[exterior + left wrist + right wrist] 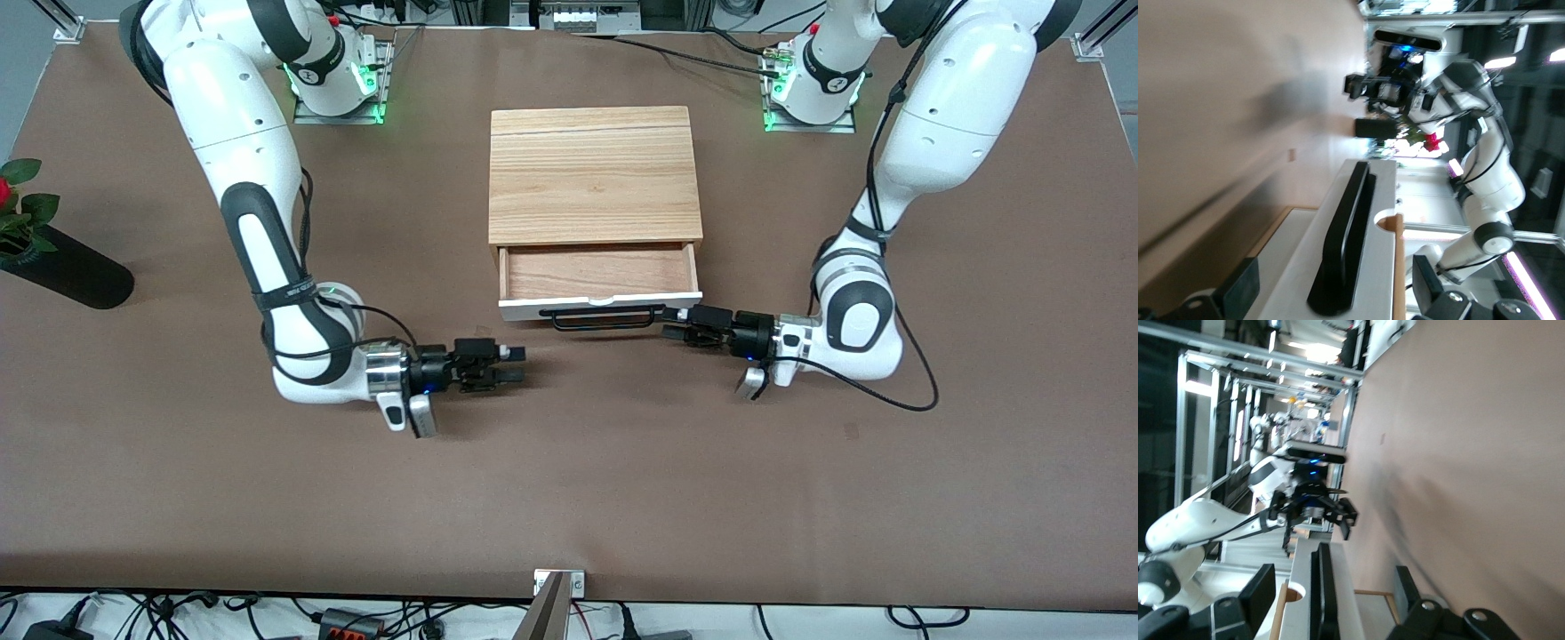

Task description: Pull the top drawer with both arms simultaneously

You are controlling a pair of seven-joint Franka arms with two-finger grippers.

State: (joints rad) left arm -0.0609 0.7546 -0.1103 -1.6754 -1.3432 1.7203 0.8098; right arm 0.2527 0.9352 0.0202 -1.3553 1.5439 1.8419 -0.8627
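The top drawer (600, 271) stands partly pulled out of the light-wood cabinet (591, 173), showing its reddish-brown inside. Its white front panel (533, 308) carries a long black bar handle (605, 317). My left gripper (673, 325) is open, at the handle's end toward the left arm's end of the table. In the left wrist view the handle (1345, 240) lies between its spread fingers (1238, 290), untouched. My right gripper (514, 364) is open and empty, well above the table off the drawer's other corner, apart from it. The right wrist view looks along the handle (1323, 587).
A black vase with a red flower (67, 271) lies at the right arm's end of the table. A camera mount (558, 587) sits at the table edge nearest the front camera. Cables run along that edge and by the arm bases.
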